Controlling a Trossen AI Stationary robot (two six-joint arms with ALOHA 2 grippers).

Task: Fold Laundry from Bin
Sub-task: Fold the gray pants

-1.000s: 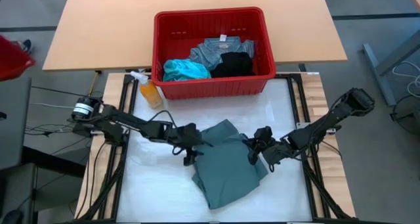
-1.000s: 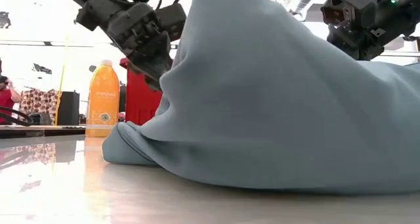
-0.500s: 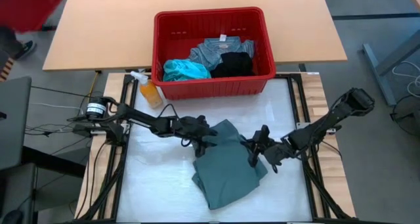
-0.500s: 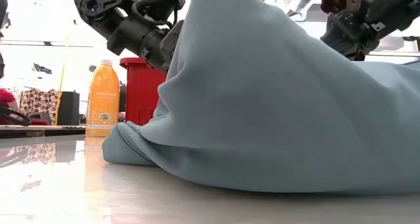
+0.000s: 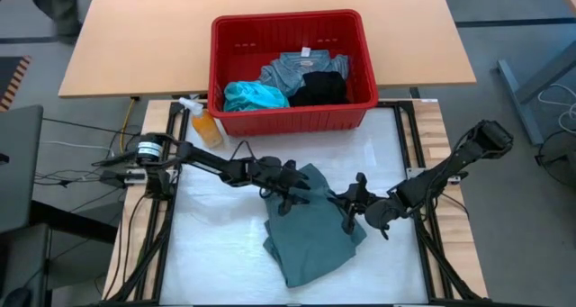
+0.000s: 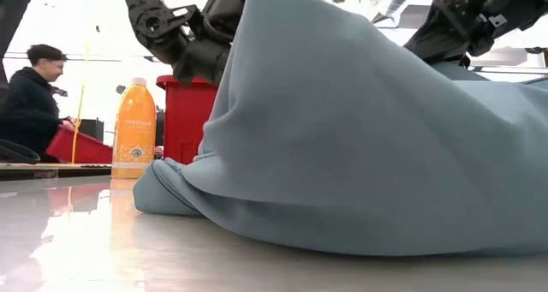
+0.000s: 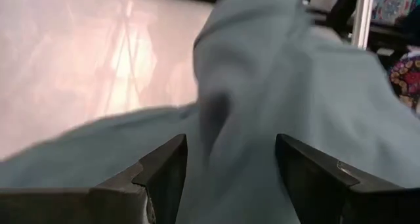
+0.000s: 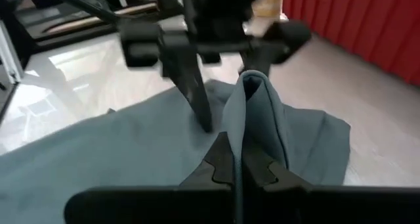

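Early in the job, by the look of it. Left gripper [image 5: 290, 188] over the grey-green shirt's [image 5: 310, 226] left edge, fingers [image 7: 164, 175] spread, cloth between them not yet pinched. Shirt in a rumpled heap mid-table, not squared or stacked. Right gripper [image 5: 353, 203] pressed shut on a raised fold at its right edge. Three garments [image 5: 292, 80] left in the bin [image 5: 292, 118] on the desk beyond.

grey-green garment [image 5: 310, 230], red bin [image 5: 290, 118], orange bottle [image 5: 205, 127]
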